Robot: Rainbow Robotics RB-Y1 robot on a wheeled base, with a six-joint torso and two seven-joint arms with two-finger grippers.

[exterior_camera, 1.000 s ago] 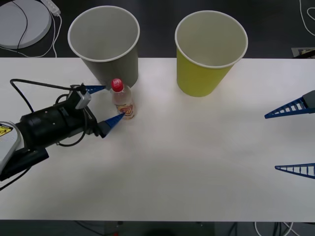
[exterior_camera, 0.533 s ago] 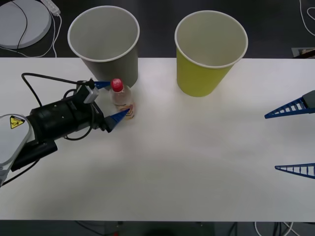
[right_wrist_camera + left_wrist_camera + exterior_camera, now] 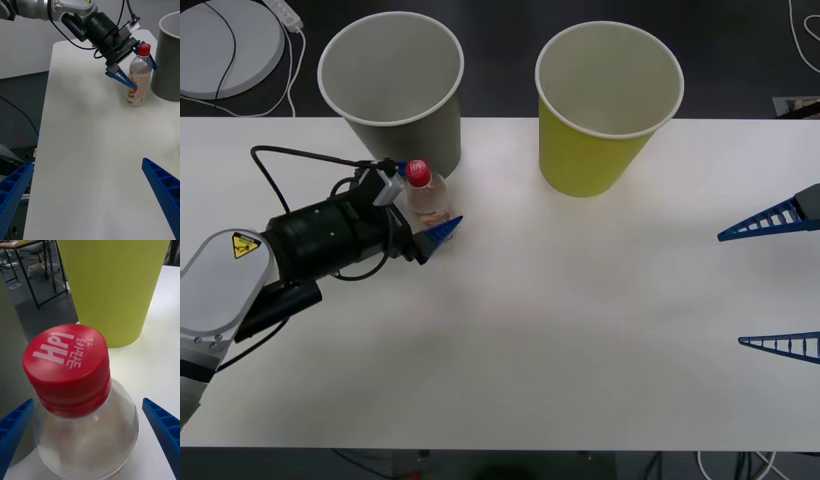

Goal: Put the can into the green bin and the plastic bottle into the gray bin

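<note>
Surface: a white tabletop (image 3: 580, 320) with a dark floor beyond its far edge; a round gray disc with a white cable (image 3: 225, 45) lies on the floor, past the left gripper's side of the tabletop.
Left gripper: the left gripper (image 3: 423, 202) lies low over the tabletop, reaching sideways, with its blue ribbed fingers (image 3: 442, 230) spread apart, one on each side of the plastic bottle. In the left wrist view both fingers (image 3: 163, 431) stand clear of the bottle's sides, so the gripper is not clamped on it.
Plastic bottle: the plastic bottle (image 3: 425, 197) stands upright on the tabletop between the left gripper's fingers; its red cap (image 3: 67, 360) sits just ahead of the wrist camera, white lettering on top. In the right wrist view the bottle (image 3: 138, 77) shows its yellow-and-red label, with one finger crossing in front of it.
Gray bin: the gray bin (image 3: 395, 95) stands upright just beyond the left gripper, close beside the bottle; whether they touch cannot be told.
Green bin: the green bin (image 3: 605, 105) stands upright farther on past the left gripper's fingertips, apart from the bottle, and well ahead of the right gripper.
Right gripper: the right gripper (image 3: 770, 280) hangs at the tabletop's right edge, fingers wide apart and holding nothing, well apart from the bottle and both bins.
</note>
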